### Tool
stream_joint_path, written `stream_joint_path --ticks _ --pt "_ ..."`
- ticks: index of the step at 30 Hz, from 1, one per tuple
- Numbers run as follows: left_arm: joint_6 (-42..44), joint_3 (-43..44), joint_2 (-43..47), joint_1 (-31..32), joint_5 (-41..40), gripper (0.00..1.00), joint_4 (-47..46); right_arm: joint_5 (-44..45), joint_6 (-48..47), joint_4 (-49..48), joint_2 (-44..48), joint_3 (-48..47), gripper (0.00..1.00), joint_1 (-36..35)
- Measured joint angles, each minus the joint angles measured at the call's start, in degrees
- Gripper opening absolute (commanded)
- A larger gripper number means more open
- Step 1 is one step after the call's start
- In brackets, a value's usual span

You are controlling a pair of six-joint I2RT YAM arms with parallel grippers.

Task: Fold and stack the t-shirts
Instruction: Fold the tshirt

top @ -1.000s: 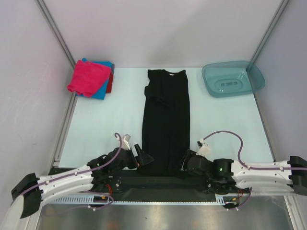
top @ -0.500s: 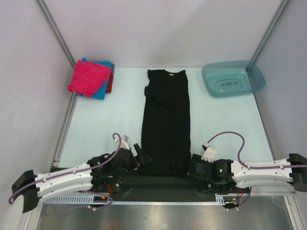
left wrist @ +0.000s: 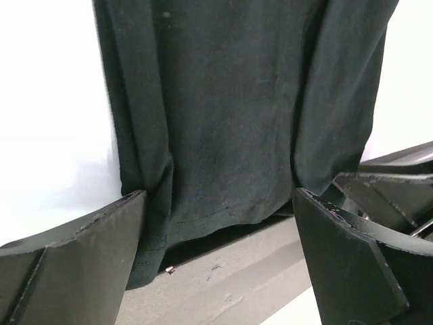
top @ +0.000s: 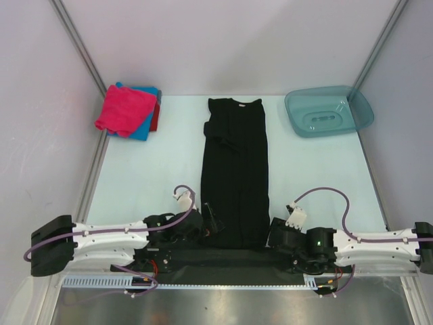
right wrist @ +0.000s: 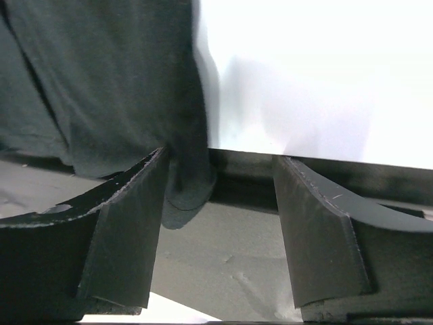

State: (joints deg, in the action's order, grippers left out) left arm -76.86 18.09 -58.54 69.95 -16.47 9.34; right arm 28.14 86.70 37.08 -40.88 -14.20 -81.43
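Observation:
A black t-shirt (top: 234,169), folded into a long narrow strip, lies down the middle of the table, collar at the far end. My left gripper (top: 210,220) sits at its near left corner. In the left wrist view this gripper (left wrist: 220,196) is open, its fingers either side of the shirt's hem (left wrist: 230,135), not closed on it. At the near right corner is my right gripper (top: 274,234). The right wrist view shows that gripper (right wrist: 222,159) open, with the shirt's corner (right wrist: 186,179) beside its left finger (right wrist: 128,230). Folded magenta-pink (top: 124,110), blue (top: 143,128) and red (top: 155,119) t-shirts are stacked at the far left.
A translucent teal basin (top: 329,112) stands at the far right corner. A dark strip (top: 223,258) runs along the table's near edge under the shirt's hem. Grey walls and metal posts close in the left, right and far sides.
The left arm has lowered and reached right, bringing its gripper to the hem with its jaws a bit wider. The right gripper has drawn slightly right, off the shirt's edge.

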Motion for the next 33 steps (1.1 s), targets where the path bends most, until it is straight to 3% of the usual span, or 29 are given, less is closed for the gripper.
stream_joint_path --ticks 3,7,12,15,23,29,30,33 --pt "-2.47 -0.61 1.42 0.35 -0.87 1.0 0.68 -0.17 -0.94 -2.23 0.98 0.9 0.64 0.0" --pt "-6.56 -4.0 10.25 0.74 -0.87 1.0 4.31 -0.87 -2.27 -5.51 1.16 1.92 0.58 0.02" --pt "-9.03 -5.73 16.96 2.16 0.57 1.0 12.76 -1.77 -3.41 -8.04 0.83 2.51 0.59 0.42" --pt "-9.79 -5.31 15.69 2.89 0.02 1.0 16.55 -2.12 -3.93 -8.72 0.59 2.51 0.59 0.57" --pt "-9.07 2.12 1.81 3.89 -1.09 0.99 19.63 -2.34 -4.31 -8.81 0.74 2.51 0.59 0.68" --pt "-9.51 -1.33 9.16 3.96 -1.79 0.75 20.87 -2.51 -4.28 -8.68 1.11 2.82 0.53 0.81" --pt "-9.73 -2.03 10.69 3.96 -2.03 0.67 21.46 -2.51 -4.26 -8.72 1.18 2.97 0.5 0.81" --pt "-10.08 -4.31 15.39 3.98 -2.91 0.54 23.96 -2.54 -4.24 -9.03 1.62 3.45 0.47 0.87"
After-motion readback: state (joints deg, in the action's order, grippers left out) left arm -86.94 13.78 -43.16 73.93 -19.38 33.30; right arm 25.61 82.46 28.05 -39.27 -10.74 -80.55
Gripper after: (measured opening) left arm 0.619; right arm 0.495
